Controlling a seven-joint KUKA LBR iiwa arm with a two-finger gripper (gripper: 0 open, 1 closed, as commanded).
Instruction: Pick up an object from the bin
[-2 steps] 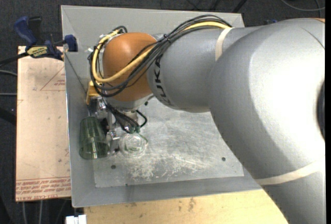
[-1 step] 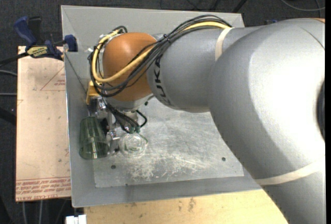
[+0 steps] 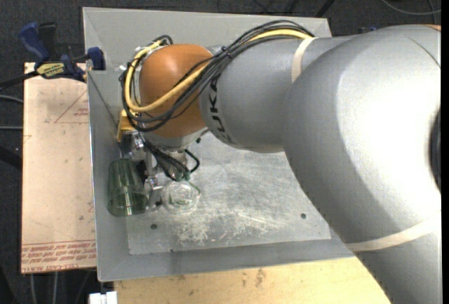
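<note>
A clear green-tinted glass cup [image 3: 126, 188] lies on its side at the left of the bin floor. Beside it, to the right, sits a small clear glass piece [image 3: 181, 195], round and see-through. My gripper [image 3: 149, 182] reaches down between the two, its metal body right against the green cup's right side. Its fingertips are hidden among the glass and the wiring, so nothing can be told of what lies between them.
The big grey arm with its orange cover and cables spans the bin's right and middle. Scratched bare floor lies at the front and front right. The bin's left wall runs close beside the green cup.
</note>
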